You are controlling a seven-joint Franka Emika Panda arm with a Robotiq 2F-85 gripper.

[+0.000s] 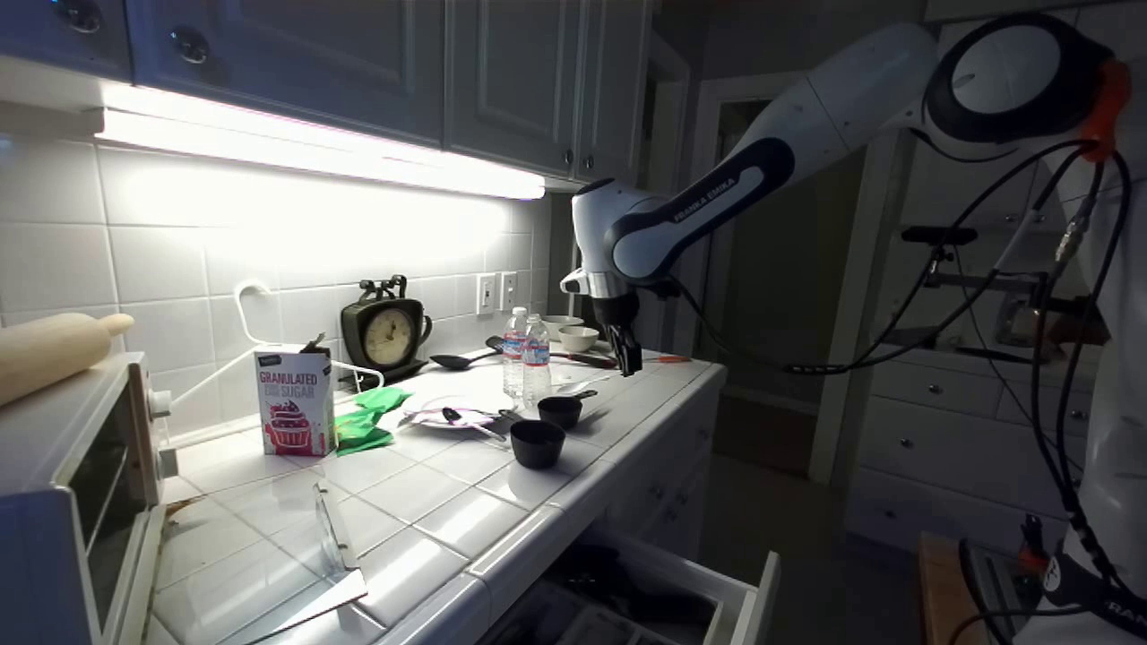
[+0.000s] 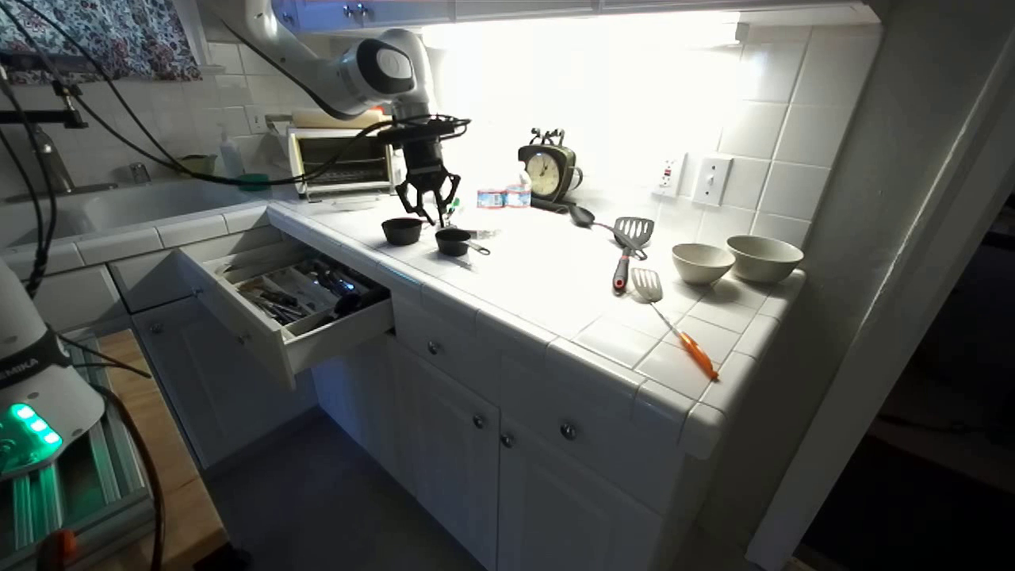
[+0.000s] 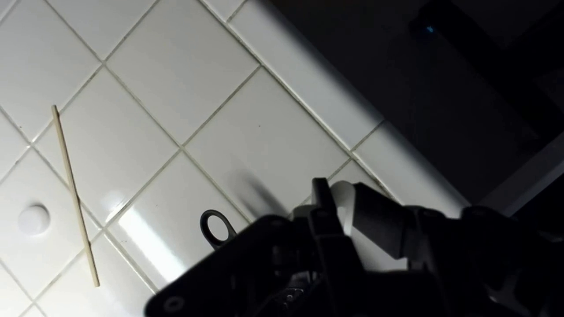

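Observation:
My gripper (image 1: 630, 363) hangs above the white tiled counter, fingers pointing down, near its front edge. In an exterior view the gripper (image 2: 436, 220) stands over and behind two black measuring cups, one a round cup (image 2: 402, 231), the other a cup with its handle to the right (image 2: 453, 243). The jaws are drawn together; nothing shows below the tips in either exterior view. In the wrist view, beside the fingers (image 3: 324, 196), a pale rounded shape (image 3: 343, 193) appears; I cannot tell what it is. A ring-shaped black handle end (image 3: 217, 228) pokes out beside the gripper.
A wooden stick (image 3: 75, 193) and a white round cap (image 3: 34, 219) appear on the tiles. Water bottles (image 1: 536, 367), a sugar box (image 1: 296, 403) and a clock (image 1: 387, 330) stand behind. A drawer (image 2: 292, 349) juts out below. Spatulas and bowls (image 2: 702, 264) sit at the far end.

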